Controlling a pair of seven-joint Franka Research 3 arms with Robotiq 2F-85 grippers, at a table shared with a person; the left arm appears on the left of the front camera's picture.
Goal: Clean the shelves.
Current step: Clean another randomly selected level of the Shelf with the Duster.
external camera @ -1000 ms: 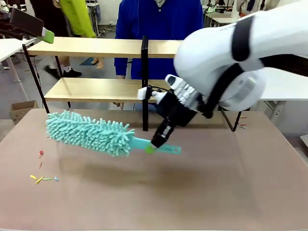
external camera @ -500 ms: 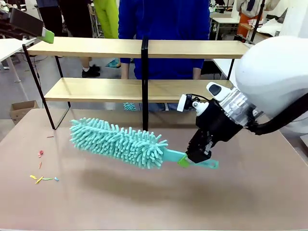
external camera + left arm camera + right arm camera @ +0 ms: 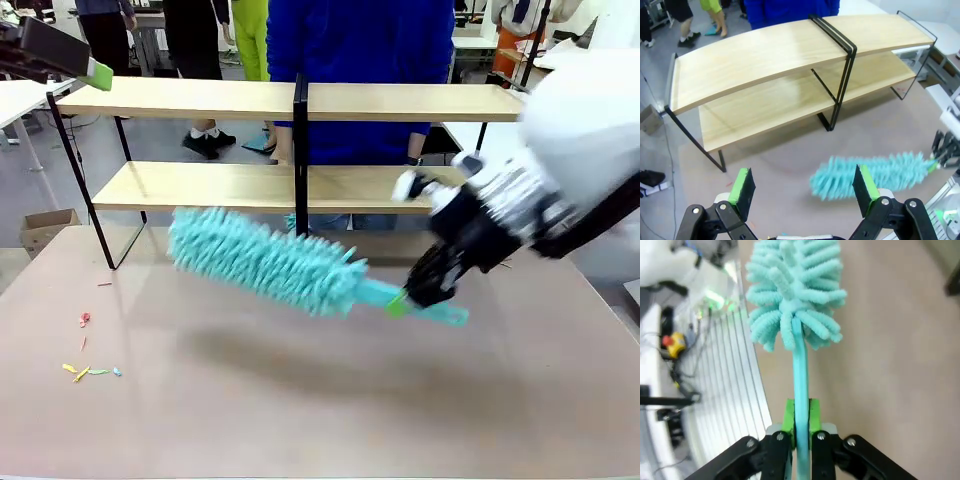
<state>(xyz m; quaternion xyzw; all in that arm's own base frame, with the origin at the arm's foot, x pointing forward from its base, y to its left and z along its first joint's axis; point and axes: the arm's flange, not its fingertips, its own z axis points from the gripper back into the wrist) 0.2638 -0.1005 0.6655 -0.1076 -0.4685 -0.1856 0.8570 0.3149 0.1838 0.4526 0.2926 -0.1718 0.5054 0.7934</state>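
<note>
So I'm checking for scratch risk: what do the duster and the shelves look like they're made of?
The duster head looks like soft teal chenille microfibre, with fuzzy finger-like tufts; its flat handle appears to be smooth plastic. The shelves look like pale matte wood or laminate boards with faint grain, on a thin black frame, probably painted metal.

Matte brown-grey tabletop (image 3: 300, 410) carries a wide 2-tier rack of light wooden boards on thin black metal frame (image 3: 200, 185) w/ black centre post, standing at far edge. Both boards bare. Few small coloured scraps (red, yellow, green, blue) (image 3: 85, 370) lie near table's left edge.
</note>
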